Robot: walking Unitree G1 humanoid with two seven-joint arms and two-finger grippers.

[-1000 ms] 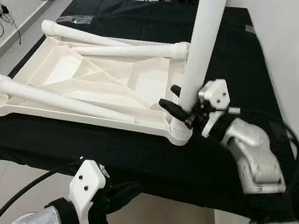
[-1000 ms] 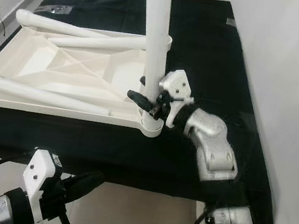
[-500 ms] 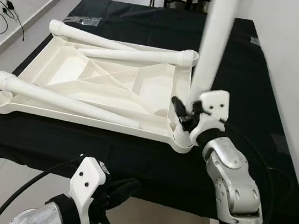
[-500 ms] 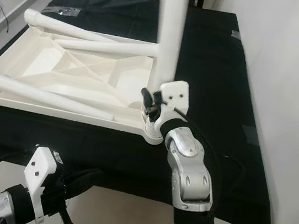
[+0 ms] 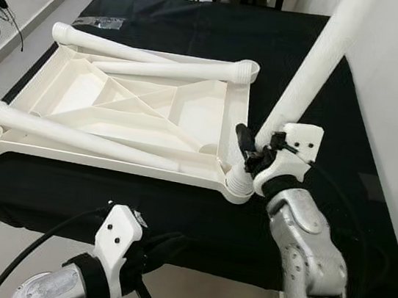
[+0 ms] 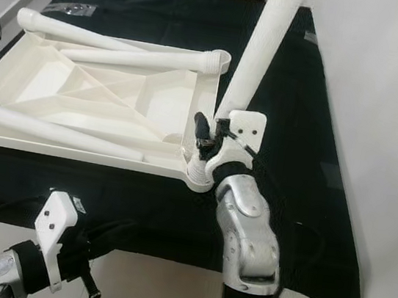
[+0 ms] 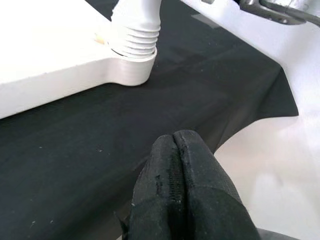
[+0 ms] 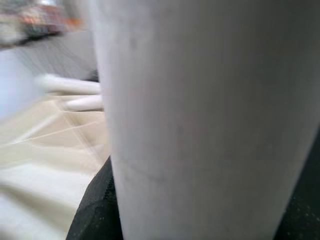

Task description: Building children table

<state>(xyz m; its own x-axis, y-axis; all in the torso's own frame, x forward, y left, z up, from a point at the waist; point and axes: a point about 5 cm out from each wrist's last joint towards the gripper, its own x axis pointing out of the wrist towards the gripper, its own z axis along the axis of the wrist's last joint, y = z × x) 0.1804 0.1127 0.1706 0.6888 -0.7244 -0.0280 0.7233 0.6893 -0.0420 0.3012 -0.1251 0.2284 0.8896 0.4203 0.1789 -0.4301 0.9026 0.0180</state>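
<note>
one leg (image 5: 309, 75) leans tilted in the tabletop's (image 5: 137, 111) corner socket, right gripper (image 5: 257, 148) clamped on it; left gripper (image 7: 177, 185) hangs pressed together by the table's near edge.

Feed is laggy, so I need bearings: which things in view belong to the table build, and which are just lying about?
Job:
- tabletop, upside down
- leg, tilted in the corner socket, held by the right gripper
- three loose legs

Lying about:
- small plastic bag
- floor cables

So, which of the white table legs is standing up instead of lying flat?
The leg held by the right gripper, rising tilted from the tabletop's near right corner; the other three lie flat.
</note>
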